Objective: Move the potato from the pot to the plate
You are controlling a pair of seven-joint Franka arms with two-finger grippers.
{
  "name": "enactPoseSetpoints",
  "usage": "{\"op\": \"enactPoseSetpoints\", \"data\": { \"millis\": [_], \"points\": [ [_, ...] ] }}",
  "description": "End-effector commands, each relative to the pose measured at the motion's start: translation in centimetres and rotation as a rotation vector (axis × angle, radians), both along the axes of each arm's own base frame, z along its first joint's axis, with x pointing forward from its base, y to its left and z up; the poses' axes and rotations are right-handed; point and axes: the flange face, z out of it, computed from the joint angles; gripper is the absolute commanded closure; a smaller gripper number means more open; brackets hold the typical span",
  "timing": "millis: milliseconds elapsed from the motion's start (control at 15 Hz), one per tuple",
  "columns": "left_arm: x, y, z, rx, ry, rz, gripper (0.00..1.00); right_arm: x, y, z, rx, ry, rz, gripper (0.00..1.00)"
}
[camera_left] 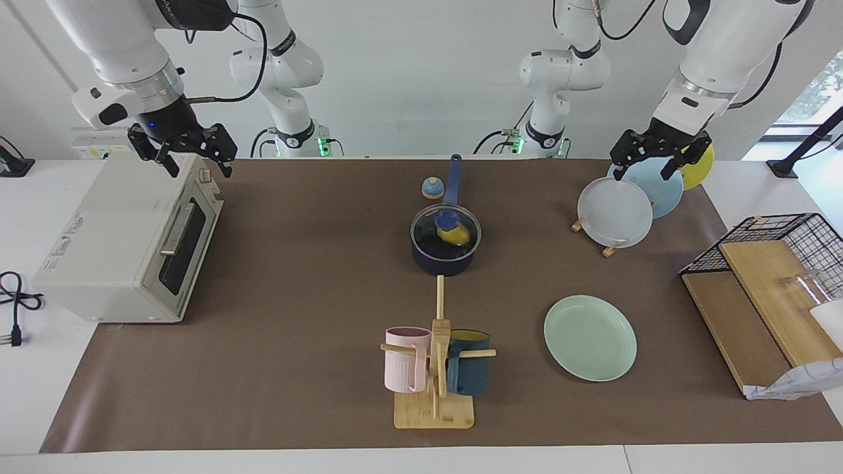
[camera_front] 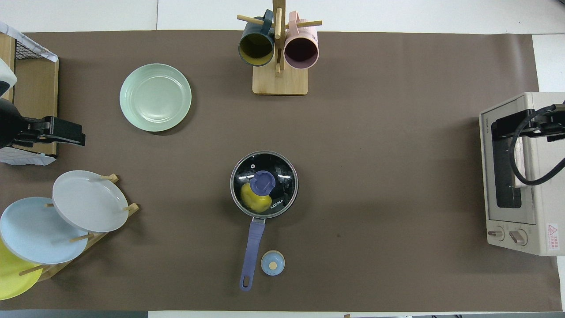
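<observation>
The yellow potato (camera_left: 457, 234) (camera_front: 252, 199) lies inside the navy-blue pot (camera_left: 445, 262) (camera_front: 253, 238), under a glass lid with a blue knob (camera_left: 448, 218) (camera_front: 263, 182). The pot stands mid-table, its handle pointing toward the robots. The mint-green plate (camera_left: 590, 337) (camera_front: 155, 97) lies flat and bare, farther from the robots than the pot and toward the left arm's end. My left gripper (camera_left: 645, 168) (camera_front: 70, 132) is open, up near the plate rack. My right gripper (camera_left: 197, 161) (camera_front: 507, 124) is open, up over the toaster oven.
A toaster oven (camera_left: 125, 243) stands at the right arm's end. A rack of grey, light blue and yellow plates (camera_left: 616, 212) and a wire basket with wooden boards (camera_left: 770, 283) stand at the left arm's end. A mug tree (camera_left: 435, 368) and a small blue timer (camera_left: 432, 188) flank the pot.
</observation>
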Motion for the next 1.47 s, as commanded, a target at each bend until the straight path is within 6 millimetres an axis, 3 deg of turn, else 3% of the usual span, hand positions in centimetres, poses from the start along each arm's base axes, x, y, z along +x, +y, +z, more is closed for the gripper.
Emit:
{"op": "enactPoseSetpoints", "data": {
  "millis": [0, 333, 600, 800, 1000, 1400],
  "points": [
    [-0.5, 0.1, 0.2, 0.003, 0.0, 0.0, 0.0, 0.0, -0.5, 0.3, -0.005, -0.006, 0.019, 0.0],
    [-0.6, 0.1, 0.3, 0.003, -0.002, 0.0, 0.0, -0.2, 0.3, 0.4, -0.005, -0.004, 0.029, 0.0],
    [-0.5, 0.3, 0.2, 0.003, 0.0, 0.003, 0.0, -0.7, -0.5, -0.4, -0.004, 0.014, 0.019, 0.0],
    [-0.5, 0.2, 0.2, 0.003, 0.001, 0.002, 0.0, 0.1, 0.8, -0.1, 0.015, -0.041, 0.036, 0.0],
    [-0.6, 0.1, 0.3, 0.003, 0.0, 0.0, 0.0, 0.7, 6.6, -0.9, 0.02, -0.054, 0.051, 0.0],
    [-0.4, 0.1, 0.3, 0.002, -0.008, 0.002, 0.0, 0.1, 18.5, -2.8, 0.015, -0.027, 0.095, 0.0]
  ]
}}
